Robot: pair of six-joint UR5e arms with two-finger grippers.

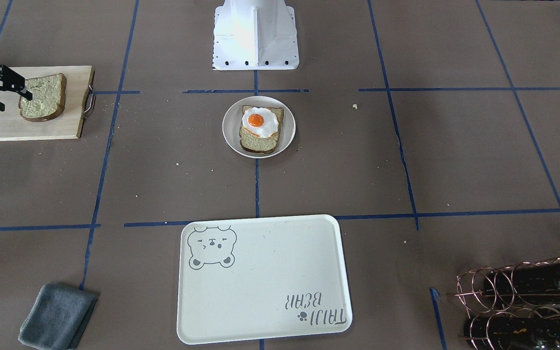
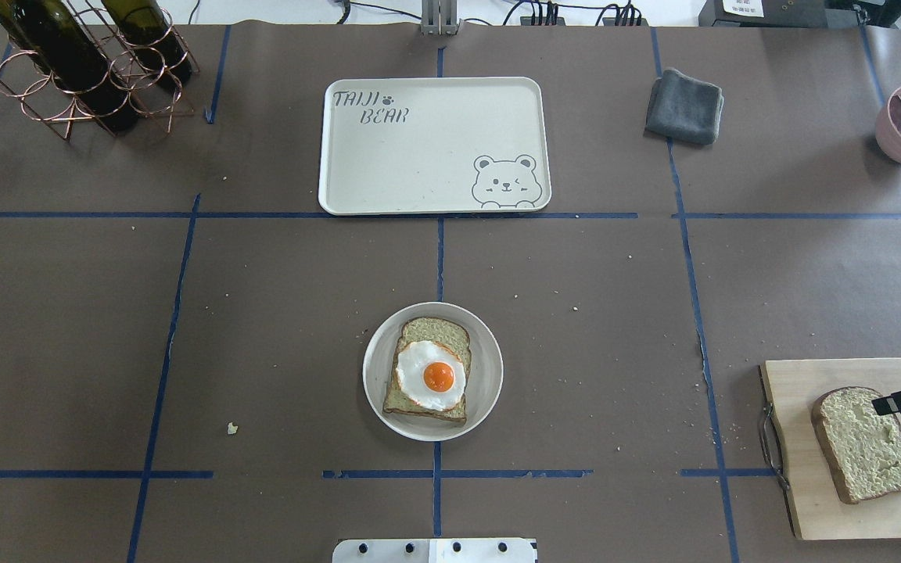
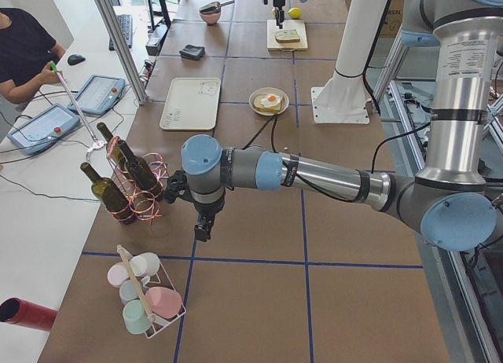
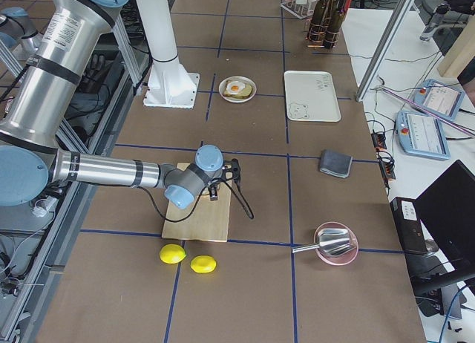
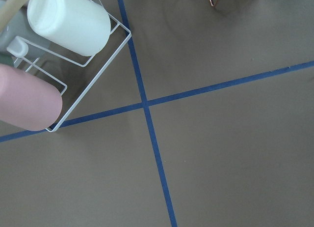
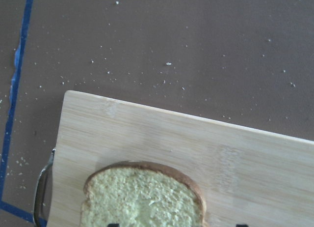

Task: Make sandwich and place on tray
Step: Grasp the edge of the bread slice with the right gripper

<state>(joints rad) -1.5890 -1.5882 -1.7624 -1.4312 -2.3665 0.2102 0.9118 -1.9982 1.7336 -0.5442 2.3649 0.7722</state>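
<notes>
We see the right fingers [image 1: 17,85] spread wide and holding nothing. In the right wrist view 2 dark tips sit well apart at the bottom edge, 1 over a bread slice [image 2: 869,444] and 1 beyond its right edge. From overhead, 1 tip lies over the slice's upper corner; we cannot tell whether it touches the crumb. That slice lies flat on a pale wooden cutting board [image 2: 802,500] at the robot's right end of the surface [image 2: 263,328].

The left fingers [image 3: 203,228] hang pointing down above bare brown paper, near a wire rack of cups [image 3: 153,300]. We cannot tell how far apart they stand.

At the centre, a round white plate [image 2: 489,367] carries the second slice [image 2: 435,332] with the fried egg [image 2: 429,375] on top. The tray [image 2: 419,156] lies beyond it, well apart from plate and board.

The surface is brown paper crossed by blue tape lines and dotted with crumbs. A grey cloth [image 2: 683,105], a pink bowl [image 2: 896,137], a copper rack of dark bottles [image 2: 83,74] and 2 lemons [image 4: 172,254] sit towards its edges. A person in black [image 3: 23,49] is at the neighbouring white bench.
</notes>
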